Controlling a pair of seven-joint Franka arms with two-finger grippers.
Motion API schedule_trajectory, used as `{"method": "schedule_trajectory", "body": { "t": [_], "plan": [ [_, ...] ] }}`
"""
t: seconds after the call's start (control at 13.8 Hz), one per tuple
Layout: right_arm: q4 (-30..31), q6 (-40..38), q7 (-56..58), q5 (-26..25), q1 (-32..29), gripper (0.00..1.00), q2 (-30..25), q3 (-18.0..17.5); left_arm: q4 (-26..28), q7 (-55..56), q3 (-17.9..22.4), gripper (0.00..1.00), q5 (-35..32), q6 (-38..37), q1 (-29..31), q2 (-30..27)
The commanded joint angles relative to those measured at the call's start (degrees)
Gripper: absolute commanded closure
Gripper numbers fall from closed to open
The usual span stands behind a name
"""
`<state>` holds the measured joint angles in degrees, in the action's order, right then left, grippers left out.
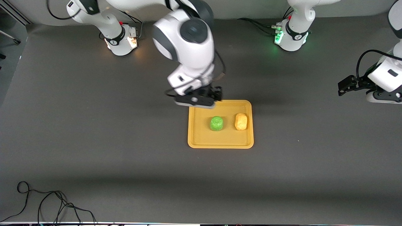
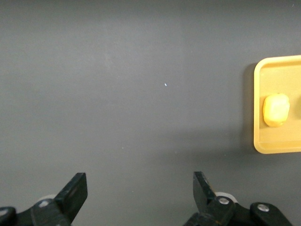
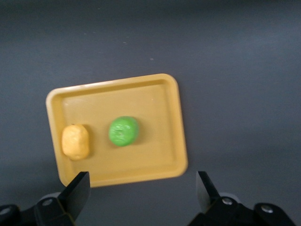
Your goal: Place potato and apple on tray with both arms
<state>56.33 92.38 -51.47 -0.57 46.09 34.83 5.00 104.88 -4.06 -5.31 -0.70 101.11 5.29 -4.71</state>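
The yellow-orange tray [image 1: 198, 138] lies mid-table. The green apple [image 1: 216, 123] and the yellow-tan potato [image 1: 241, 121] sit on it side by side, the potato toward the left arm's end. My right gripper [image 1: 201, 100] hangs open and empty over the tray's edge nearest the arm bases. The right wrist view shows the tray [image 3: 160, 94], apple [image 3: 124, 131] and potato [image 3: 75, 141] below my open right gripper [image 3: 142, 188]. My left gripper [image 1: 344, 86] is open and empty over bare table at the left arm's end. The left wrist view shows the open left gripper [image 2: 139, 188], the tray's rim [image 2: 263, 141] and the potato [image 2: 275, 109].
The two arm bases [image 1: 121, 39] [image 1: 290, 36] stand along the table's edge farthest from the front camera. A loose black cable [image 1: 47, 204] lies at the table corner nearest the front camera, at the right arm's end. The dark grey table [image 1: 94, 125] surrounds the tray.
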Motion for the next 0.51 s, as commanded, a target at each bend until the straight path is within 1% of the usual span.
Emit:
{"method": "schedule_trajectory", "body": {
  "t": [0.0, 0.07, 0.14, 0.29, 0.43],
  "plan": [
    [14.02, -0.36, 5.05, -0.66, -0.82, 0.0, -11.93, 2.02, -0.64, 1.95, -0.58, 0.0, 0.17, -0.92, 0.25, -0.74],
    [18.68, 0.08, 8.2, -0.75, -1.52, 0.0, -16.15, 2.81, -0.55, 1.86, -0.67, 0.0, -0.35, -1.0, 0.07, -1.09],
    [22.73, 0.34, 12.4, -0.66, -3.62, 0.0, -20.11, 2.82, -0.55, 1.77, -0.67, 0.0, -0.45, -1.09, -0.02, -1.36],
    [29.15, 0.43, 20.75, -0.48, -10.46, 0.0, -26.62, 2.03, -0.47, 1.16, -0.67, 0.0, -0.45, -1.09, -0.02, -1.45],
    [33.38, 0.34, 27.53, -0.4, -17.83, 0.0, -30.68, 0.28, -0.2, 1.33, -0.76, 0.0, -0.45, -1.18, -0.11, -1.36]
  ]
}}
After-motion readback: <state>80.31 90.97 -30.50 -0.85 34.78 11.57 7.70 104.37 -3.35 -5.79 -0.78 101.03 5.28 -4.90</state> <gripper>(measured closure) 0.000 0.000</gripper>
